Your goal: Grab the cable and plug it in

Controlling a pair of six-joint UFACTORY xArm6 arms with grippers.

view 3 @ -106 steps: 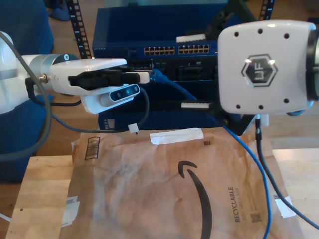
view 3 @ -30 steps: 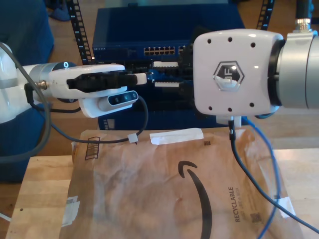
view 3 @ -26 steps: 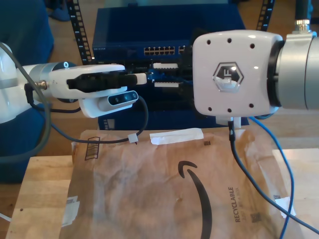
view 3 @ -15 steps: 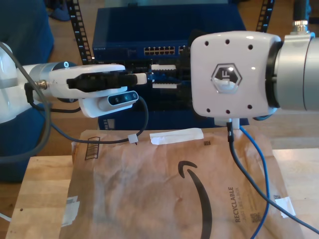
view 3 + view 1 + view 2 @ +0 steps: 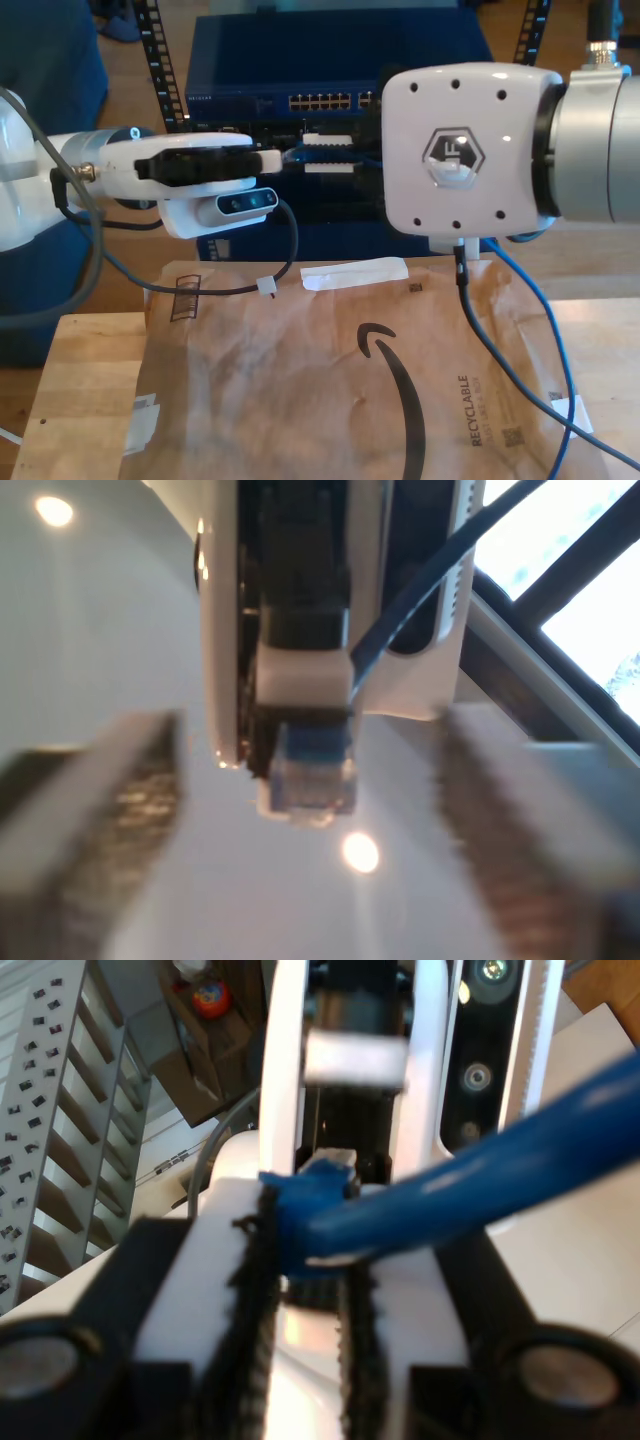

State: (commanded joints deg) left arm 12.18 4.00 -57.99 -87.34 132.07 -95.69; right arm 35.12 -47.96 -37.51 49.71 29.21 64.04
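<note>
The blue cable point(image 5: 546, 322) hangs down at the exterior view's right, behind the big white arm. In the second wrist view my second gripper point(image 5: 300, 1250) is shut on the cable point(image 5: 500, 1150) just behind its plug. The first wrist view shows the clear plug point(image 5: 310, 775) sticking out of those white pads. It sits between the blurred, widely spread fingers point(image 5: 110, 810) of my open first gripper point(image 5: 318, 815). In the exterior view my first gripper point(image 5: 276, 158) reaches in from the left and meets my second gripper point(image 5: 325, 155) in front of the network switch point(image 5: 330, 101).
The blue rack cabinet point(image 5: 250, 60) holds the switch with its rows of ports. A brown paper envelope point(image 5: 330, 390) covers the wooden table point(image 5: 80, 400). Black arm cables point(image 5: 480, 340) hang over the envelope. Black perforated rack rails point(image 5: 160, 60) stand at the exterior view's upper left.
The second arm moved toward the exterior view's left and its pads closed on the cable. The first gripper's tip drew back slightly left. The hanging cable swung.
</note>
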